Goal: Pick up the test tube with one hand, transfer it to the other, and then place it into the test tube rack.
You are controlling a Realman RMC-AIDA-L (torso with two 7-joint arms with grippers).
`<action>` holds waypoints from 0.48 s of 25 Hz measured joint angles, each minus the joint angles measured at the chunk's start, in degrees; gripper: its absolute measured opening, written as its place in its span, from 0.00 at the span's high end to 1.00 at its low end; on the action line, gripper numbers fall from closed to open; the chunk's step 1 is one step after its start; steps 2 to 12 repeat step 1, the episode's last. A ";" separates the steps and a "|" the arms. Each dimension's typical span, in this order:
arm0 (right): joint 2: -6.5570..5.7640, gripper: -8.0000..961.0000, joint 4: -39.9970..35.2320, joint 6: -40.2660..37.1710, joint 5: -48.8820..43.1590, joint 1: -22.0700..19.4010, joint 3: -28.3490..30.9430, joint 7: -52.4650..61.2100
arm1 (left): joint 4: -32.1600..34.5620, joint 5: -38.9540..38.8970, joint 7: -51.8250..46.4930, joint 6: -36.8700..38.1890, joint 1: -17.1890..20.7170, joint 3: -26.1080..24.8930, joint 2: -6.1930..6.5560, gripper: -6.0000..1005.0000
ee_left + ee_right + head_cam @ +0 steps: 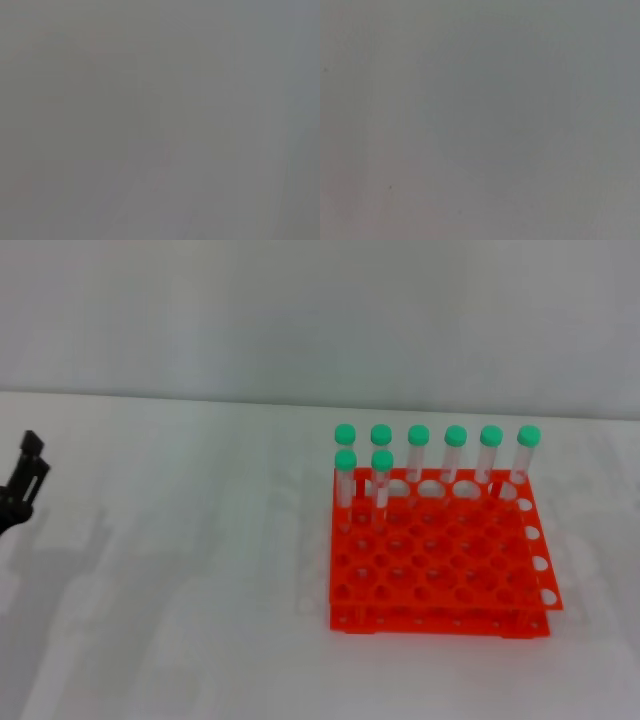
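Note:
The orange test tube rack (440, 621) stands on the white table, right of centre in the head view. Several green-capped clear tubes (455, 454) stand upright along its back row. Two more tubes (381, 483) stand in the row in front, at the back left corner. I cannot tell which of them is the test tube of the task. My left gripper (32, 462) shows as a black shape at the far left edge, well away from the rack and holding nothing that I can see. My right gripper is out of view. Both wrist views show only a flat grey surface.
The white table (180, 570) stretches between the left gripper and the rack. A pale wall (320, 310) runs behind the table's far edge. Most holes in the rack stand empty.

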 joint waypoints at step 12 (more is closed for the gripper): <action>0.00 0.08 0.03 0.00 0.00 0.04 0.00 0.00 | -0.04 -1.20 -0.15 -0.03 0.01 0.00 0.00 0.22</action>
